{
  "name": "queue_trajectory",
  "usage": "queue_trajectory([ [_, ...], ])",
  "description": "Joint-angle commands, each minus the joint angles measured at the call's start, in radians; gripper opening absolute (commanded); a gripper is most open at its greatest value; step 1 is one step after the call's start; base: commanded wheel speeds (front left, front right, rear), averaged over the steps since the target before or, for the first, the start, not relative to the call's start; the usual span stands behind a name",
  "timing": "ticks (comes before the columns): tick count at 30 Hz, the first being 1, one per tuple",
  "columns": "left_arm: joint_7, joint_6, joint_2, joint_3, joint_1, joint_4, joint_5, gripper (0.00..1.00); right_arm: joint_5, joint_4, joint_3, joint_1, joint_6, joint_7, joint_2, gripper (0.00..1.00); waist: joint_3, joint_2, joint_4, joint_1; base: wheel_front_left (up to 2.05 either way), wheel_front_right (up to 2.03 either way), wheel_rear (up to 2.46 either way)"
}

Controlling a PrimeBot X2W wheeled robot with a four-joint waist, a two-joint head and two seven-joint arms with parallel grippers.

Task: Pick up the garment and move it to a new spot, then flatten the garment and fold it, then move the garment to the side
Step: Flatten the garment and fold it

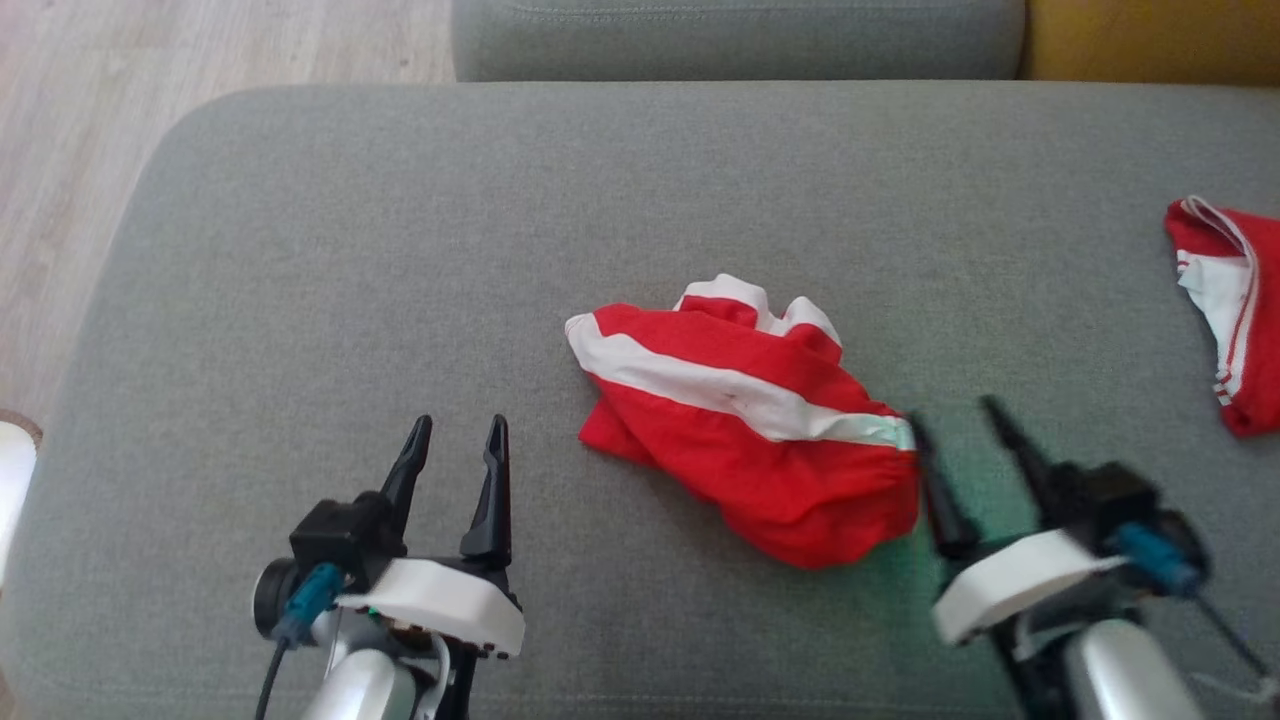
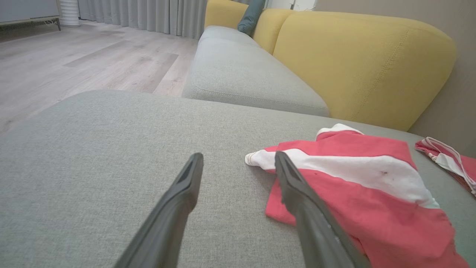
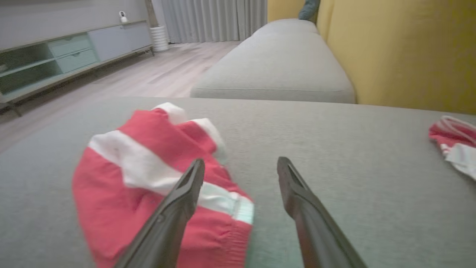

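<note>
Evidently early in the job, the left pincer (image 1: 459, 428) is poised over the grey cushion (image 1: 330, 250), its two dark fingers apart and holding nothing. Near it on its right, not touching it, lies the garment (image 1: 740, 430), a red piece crossed by a broad white band, bunched and rumpled around the cushion's middle. The right pincer (image 1: 952, 412) stands just beyond the garment's other side, fingers likewise spread and empty. Its inner finger is at or just off the gathered hem, and the blur makes it impossible to tell whether it touches the cloth. Well to the right of that pincer, near the cushion's edge, rests a second red-and-white garment (image 1: 1225, 310), apart from everything else. Judging by this scene, no stage of the work is complete: the garment is not lifted, not flattened, not folded. Ahead lie the grasp, the carry to a fresh spot, the smoothing, the fold and the final shift to the side. With both pincers flanking the heap, the first pick-up looks to be the step in hand.
</note>
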Motion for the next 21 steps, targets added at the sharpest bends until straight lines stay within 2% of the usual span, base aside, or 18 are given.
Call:
queue_trajectory([
  [1,-0.012,0.002,0.008,0.037,-0.029,-0.036,0.009,1.00,-0.014,-0.038,-0.024,-0.028,0.007,0.009,0.006,1.00,0.009,0.0000,0.004,0.0000,0.00,0.00,0.00],
  [4,-0.012,-0.001,0.008,0.034,-0.039,-0.036,0.010,1.00,-0.015,0.003,-0.068,-0.052,0.007,0.035,0.008,1.00,0.021,0.0000,0.016,0.0000,0.00,0.00,0.00],
  [9,-0.012,-0.002,0.008,0.035,-0.049,-0.031,0.010,1.00,0.023,0.093,-0.070,-0.094,0.007,0.071,0.007,1.00,0.032,0.0000,0.039,0.0000,0.00,0.00,0.00],
  [16,-0.012,0.000,0.007,0.043,-0.051,-0.029,0.010,1.00,0.140,0.230,-0.011,-0.141,0.007,0.122,-0.008,1.00,0.038,0.0000,0.063,0.0000,0.00,0.00,0.00],
  [17,-0.012,0.000,0.007,0.043,-0.051,-0.029,0.011,1.00,0.164,0.246,0.003,-0.147,0.007,0.135,-0.010,0.95,0.039,0.0000,0.065,0.0000,0.00,0.00,0.00],
  [18,-0.012,0.000,0.007,0.043,-0.051,-0.028,0.011,1.00,0.188,0.260,0.016,-0.152,0.007,0.144,-0.014,0.76,0.039,0.0000,0.065,0.0000,0.00,0.00,0.00],
  [19,-0.012,0.000,0.006,0.044,-0.051,-0.028,0.011,1.00,0.208,0.271,0.029,-0.158,0.007,0.150,-0.020,0.48,0.039,0.0000,0.066,0.0000,0.00,0.00,0.00],
  [20,-0.012,0.001,0.006,0.045,-0.051,-0.029,0.012,1.00,0.224,0.280,0.039,-0.164,0.007,0.151,-0.027,0.35,0.039,0.0000,0.065,0.0000,0.00,0.00,0.00],
  [21,-0.012,0.001,0.006,0.046,-0.051,-0.030,0.012,1.00,0.236,0.288,0.047,-0.169,0.007,0.149,-0.034,0.12,0.039,0.0000,0.064,0.0000,0.00,0.00,0.00],
])
